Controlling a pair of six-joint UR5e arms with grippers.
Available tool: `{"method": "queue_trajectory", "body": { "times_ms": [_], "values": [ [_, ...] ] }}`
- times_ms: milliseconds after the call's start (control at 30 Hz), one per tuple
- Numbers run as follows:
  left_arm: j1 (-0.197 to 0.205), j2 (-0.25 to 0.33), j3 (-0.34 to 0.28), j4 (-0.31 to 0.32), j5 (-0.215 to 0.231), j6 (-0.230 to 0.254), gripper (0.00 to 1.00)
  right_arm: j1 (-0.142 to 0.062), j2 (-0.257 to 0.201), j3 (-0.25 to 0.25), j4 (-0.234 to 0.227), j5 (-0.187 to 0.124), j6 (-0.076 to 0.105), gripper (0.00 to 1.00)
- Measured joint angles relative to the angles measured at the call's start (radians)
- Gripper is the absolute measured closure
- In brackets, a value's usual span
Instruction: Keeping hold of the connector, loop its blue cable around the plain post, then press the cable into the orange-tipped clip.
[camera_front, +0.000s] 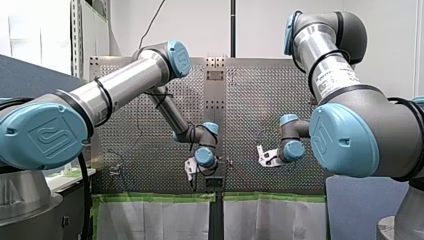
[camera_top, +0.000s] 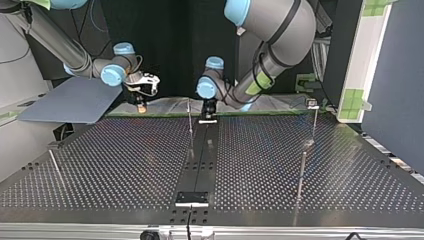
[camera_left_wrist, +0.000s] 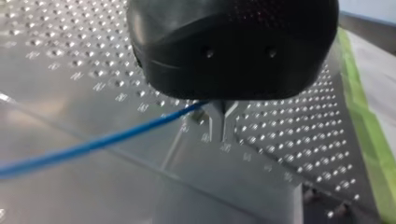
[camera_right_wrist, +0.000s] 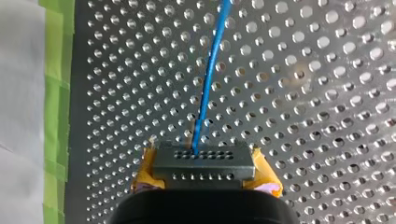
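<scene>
Our right jaws clamp the grey connector (camera_right_wrist: 204, 163) above the perforated worktop (camera_right_wrist: 327, 93), while our left jaws pinch together on its blue cable (camera_left_wrist: 140, 127) away from the connector.

My left arm (camera_front: 125, 82), a silver tube with pale-blue joint caps, comes in from the front view's left. It bends at the elbow and slopes down to a folded wrist. The left gripper (camera_left_wrist: 223, 136), black-bodied, sits below that wrist, and its two slim metal fingers (camera_left_wrist: 215, 125) are pressed together at the tips. My right arm (camera_front: 350, 125), silver-grey with the same blue caps, folds in from the right. The right gripper (camera_right_wrist: 205, 163) points toward that view's middle. Its yellow pads (camera_right_wrist: 148, 169) are clamped on both ends of a grey rectangular connector (camera_right_wrist: 205, 176).
</scene>
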Motion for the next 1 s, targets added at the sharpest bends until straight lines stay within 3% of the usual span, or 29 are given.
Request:
{"method": "queue_trajectory", "body": {
  "times_ms": [433,567,1000],
  "values": [
    [0.036,0.000,0.007,-0.011,0.010,0.005,1.00,-0.020,0.001,-0.025,-0.006,-0.002,0.003,1.00],
    [0.043,0.000,0.011,-0.012,0.011,0.011,1.00,-0.022,0.004,-0.035,-0.017,-0.013,0.014,1.00],
    [0.048,0.000,0.015,-0.012,0.012,0.017,1.00,-0.025,0.081,-0.132,0.037,-0.025,0.018,1.00]
  ]
}}
